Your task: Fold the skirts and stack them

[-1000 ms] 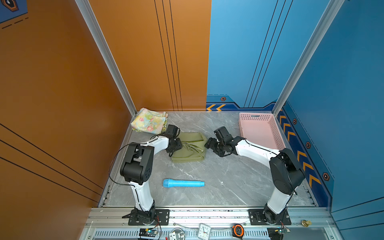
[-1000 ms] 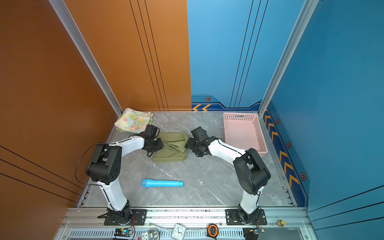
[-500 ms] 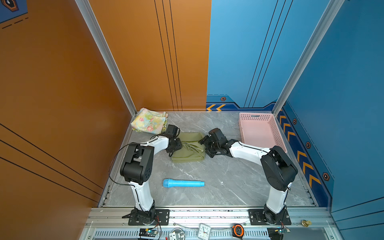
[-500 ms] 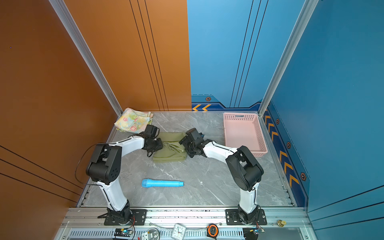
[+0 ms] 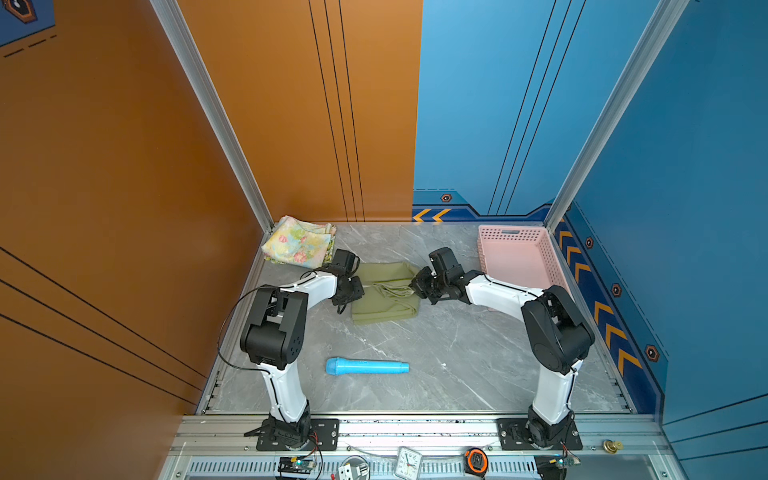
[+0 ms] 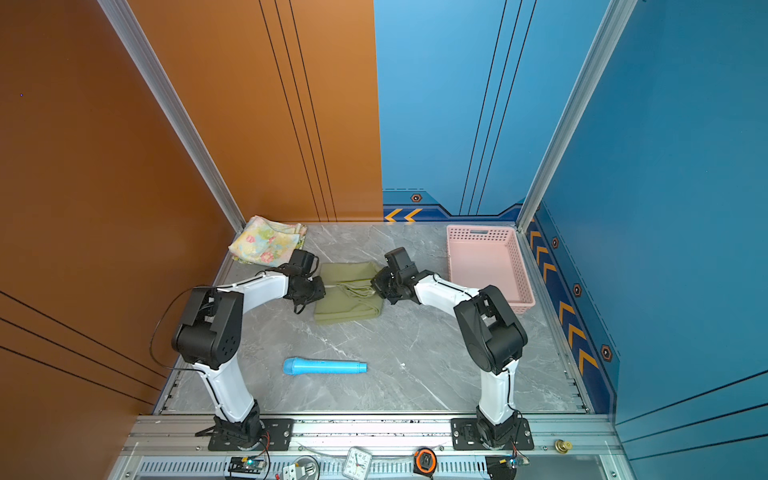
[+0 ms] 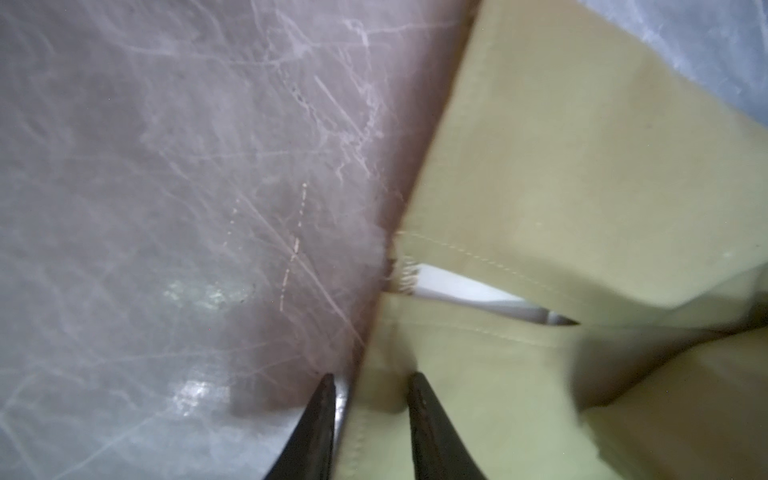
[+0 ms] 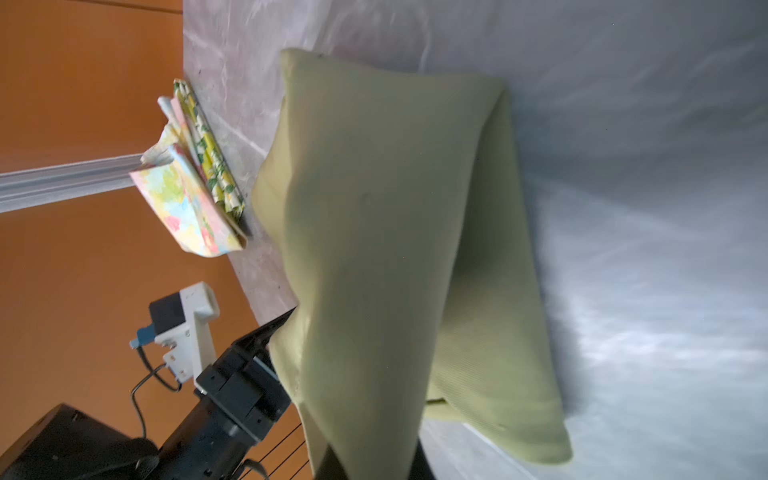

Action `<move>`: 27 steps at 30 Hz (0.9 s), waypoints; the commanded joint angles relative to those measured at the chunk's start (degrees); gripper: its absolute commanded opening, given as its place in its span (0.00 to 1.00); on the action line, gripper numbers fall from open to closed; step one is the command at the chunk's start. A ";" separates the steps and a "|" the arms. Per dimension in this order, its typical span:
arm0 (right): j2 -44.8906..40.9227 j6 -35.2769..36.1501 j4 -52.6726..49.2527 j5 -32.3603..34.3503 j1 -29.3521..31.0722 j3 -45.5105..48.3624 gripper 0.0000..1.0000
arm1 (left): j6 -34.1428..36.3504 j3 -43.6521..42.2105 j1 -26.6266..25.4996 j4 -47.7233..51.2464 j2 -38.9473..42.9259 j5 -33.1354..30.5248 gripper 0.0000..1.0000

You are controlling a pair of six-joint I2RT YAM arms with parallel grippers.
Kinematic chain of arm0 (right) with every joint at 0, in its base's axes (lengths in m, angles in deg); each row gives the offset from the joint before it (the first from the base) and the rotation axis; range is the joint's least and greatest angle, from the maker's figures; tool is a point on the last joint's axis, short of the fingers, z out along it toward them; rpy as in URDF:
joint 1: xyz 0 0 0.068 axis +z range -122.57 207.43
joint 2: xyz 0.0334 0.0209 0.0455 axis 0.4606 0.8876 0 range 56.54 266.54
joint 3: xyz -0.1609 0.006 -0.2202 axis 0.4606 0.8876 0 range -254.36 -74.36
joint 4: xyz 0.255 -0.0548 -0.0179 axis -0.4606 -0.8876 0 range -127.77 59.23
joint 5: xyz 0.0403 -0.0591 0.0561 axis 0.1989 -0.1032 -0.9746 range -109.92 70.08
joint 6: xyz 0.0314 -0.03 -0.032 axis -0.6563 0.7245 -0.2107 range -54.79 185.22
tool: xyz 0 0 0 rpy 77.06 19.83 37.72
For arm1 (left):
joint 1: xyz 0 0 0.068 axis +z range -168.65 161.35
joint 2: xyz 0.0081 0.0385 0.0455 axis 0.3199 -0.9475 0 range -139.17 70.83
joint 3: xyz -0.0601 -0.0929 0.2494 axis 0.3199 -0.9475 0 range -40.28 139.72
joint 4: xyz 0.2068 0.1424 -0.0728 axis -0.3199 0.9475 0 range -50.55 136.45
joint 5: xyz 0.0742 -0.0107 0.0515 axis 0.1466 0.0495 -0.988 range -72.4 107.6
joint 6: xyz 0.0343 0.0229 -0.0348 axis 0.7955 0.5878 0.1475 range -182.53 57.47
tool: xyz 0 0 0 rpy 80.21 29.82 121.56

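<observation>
Grey marbled tabletop (image 5: 457, 353), with an orange wall (image 5: 208, 124) and a blue wall (image 5: 498, 104) around it. I see the olive skirt (image 5: 384, 299) lying part-folded between the two arms, toward the back half of the surface. At its left edge sits the left pincer (image 5: 353, 291). From its wrist camera I read it as narrow, with a stitched edge of the cloth lying between the two dark fingers (image 7: 432, 428) and bare marble just beside the outer one. At the skirt's right edge the right pincer (image 5: 415, 286) is closed on the cloth: from its wrist camera the olive fabric rises off the tabletop in a tent and runs down into the grip. Folded in the back left corner is the floral skirt (image 5: 299, 247), near the left arm's wrist and apart from the olive one. Under it, touching, lies the lemon-print skirt (image 8: 212, 166). At the back right stands the pink basket (image 5: 511, 235); toward the front lies the blue cylinder (image 5: 368, 366), apart from the skirt. Hard to make out: in both top views the pincer tips are small and dark against the cloth, so I cannot read the gap there. Right fingertips are mostly covered by fabric and cut off at the frame edge. In both top views the lemon print is almost wholly covered by the floral one. In the left wrist view a white strip (image 7: 478, 297) shows in a slit between olive layers; I cannot tell what it is.
</observation>
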 commanded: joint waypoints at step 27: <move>-10.65 26.94 -25.40 16.94 -1.07 -4.79 0.87 | -5.89 6.04 -5.04 4.24 -3.68 7.35 0.61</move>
